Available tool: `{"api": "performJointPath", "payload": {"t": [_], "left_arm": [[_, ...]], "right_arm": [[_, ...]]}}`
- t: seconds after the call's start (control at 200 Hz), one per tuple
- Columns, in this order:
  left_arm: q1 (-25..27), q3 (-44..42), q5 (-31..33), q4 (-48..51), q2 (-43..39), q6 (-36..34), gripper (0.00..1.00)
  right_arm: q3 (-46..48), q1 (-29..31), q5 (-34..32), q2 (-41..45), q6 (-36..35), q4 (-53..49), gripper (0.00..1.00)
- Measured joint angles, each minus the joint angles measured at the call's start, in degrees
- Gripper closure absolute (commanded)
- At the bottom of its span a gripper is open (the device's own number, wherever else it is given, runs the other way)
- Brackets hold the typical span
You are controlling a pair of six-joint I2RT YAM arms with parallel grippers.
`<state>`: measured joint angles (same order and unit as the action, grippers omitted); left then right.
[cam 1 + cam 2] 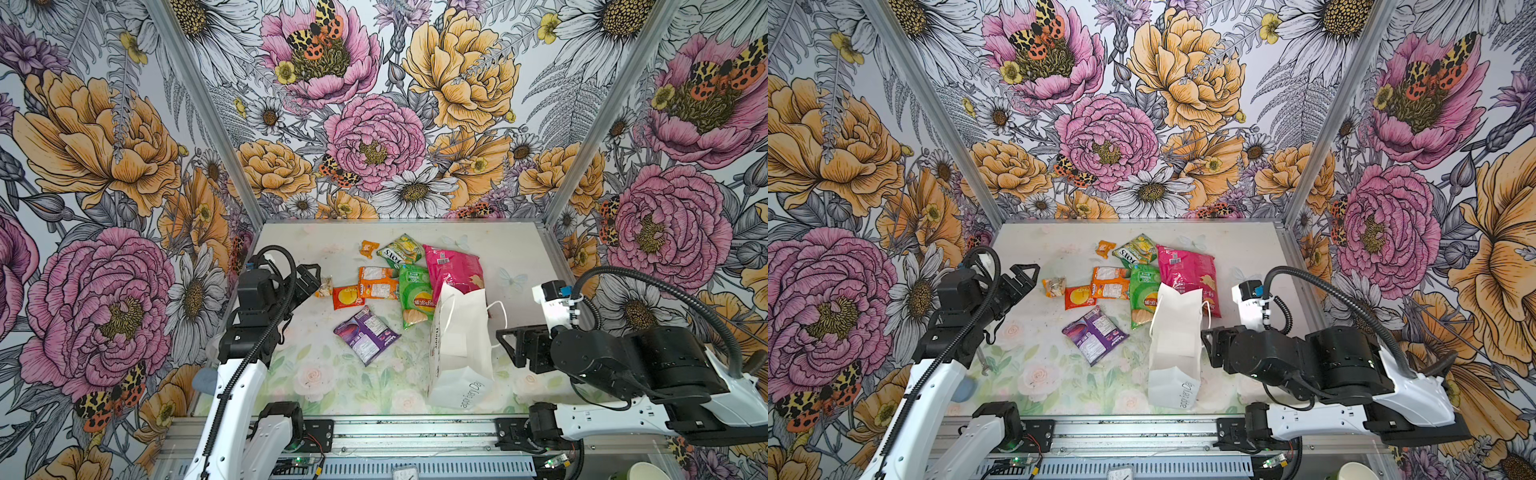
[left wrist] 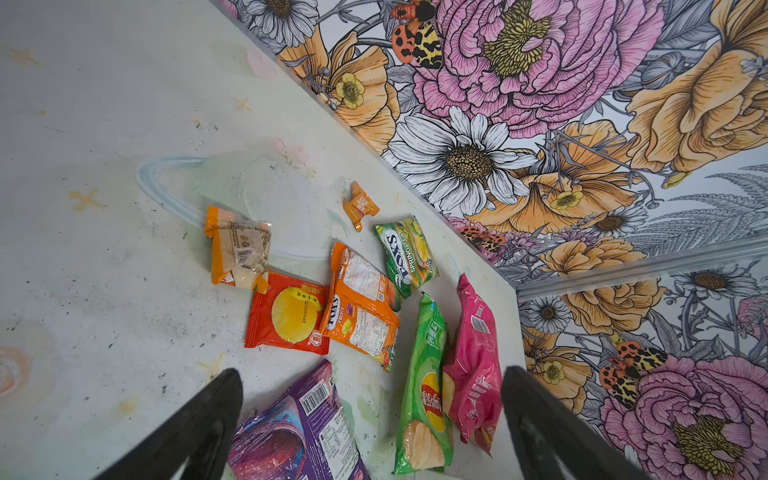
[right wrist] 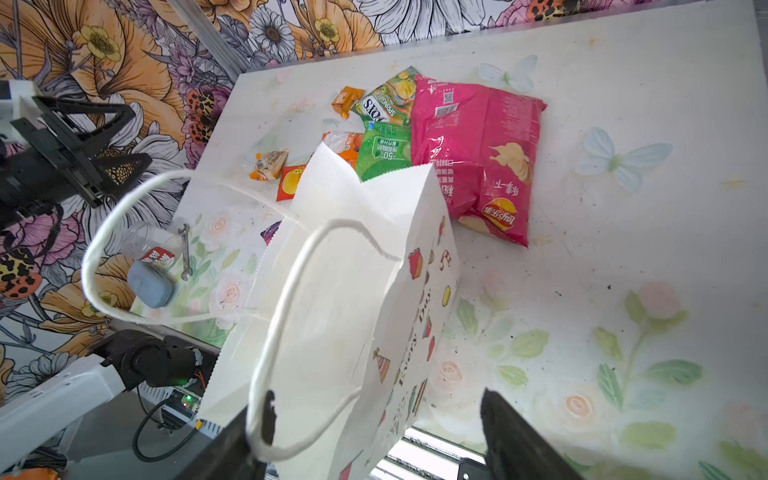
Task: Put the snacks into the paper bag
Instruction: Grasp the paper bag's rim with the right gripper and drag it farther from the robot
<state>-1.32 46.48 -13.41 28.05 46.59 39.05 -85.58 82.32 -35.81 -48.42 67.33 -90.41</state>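
Eight snacks lie loose on the tabletop beside the standing paper bag, so our right gripper, jaws apart, straddles its cord-handle side, likely to steady it, while our left gripper hovers wide open at the snacks' edge.

white paper bag, pink packet

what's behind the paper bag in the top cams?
Behind the paper bag lie the pink packet and the green chips packet. The bag covers part of each, mostly the pink one's near end. Anything else directly behind it is hidden.
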Motion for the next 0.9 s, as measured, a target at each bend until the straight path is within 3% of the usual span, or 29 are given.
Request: {"api": "performJointPath", "payload": {"t": [0.255,0.51,0.681,0.901], "left_arm": [[-0.3,-0.1,0.0,0.0,0.1,0.0,0.01],[-0.9,-0.1,-0.2,0.0,0.7,0.0,0.01],[-1.0,-0.1,-0.6,-0.3,0.9,0.0,0.01],[-1.2,-0.2,-1.0,-0.5,1.5,0.0,0.01]], "right_arm": [[-2.6,3.8,-0.4,-3.5,-0.2,-0.6,0.21],[1.8,4.7,0.1,-4.3,4.0,-1.3,0.23],[7.3,4.7,1.2,-4.3,6.7,-0.5,0.29],[8.6,0.6,4.2,-5.9,6.4,1.3,0.50]]}}
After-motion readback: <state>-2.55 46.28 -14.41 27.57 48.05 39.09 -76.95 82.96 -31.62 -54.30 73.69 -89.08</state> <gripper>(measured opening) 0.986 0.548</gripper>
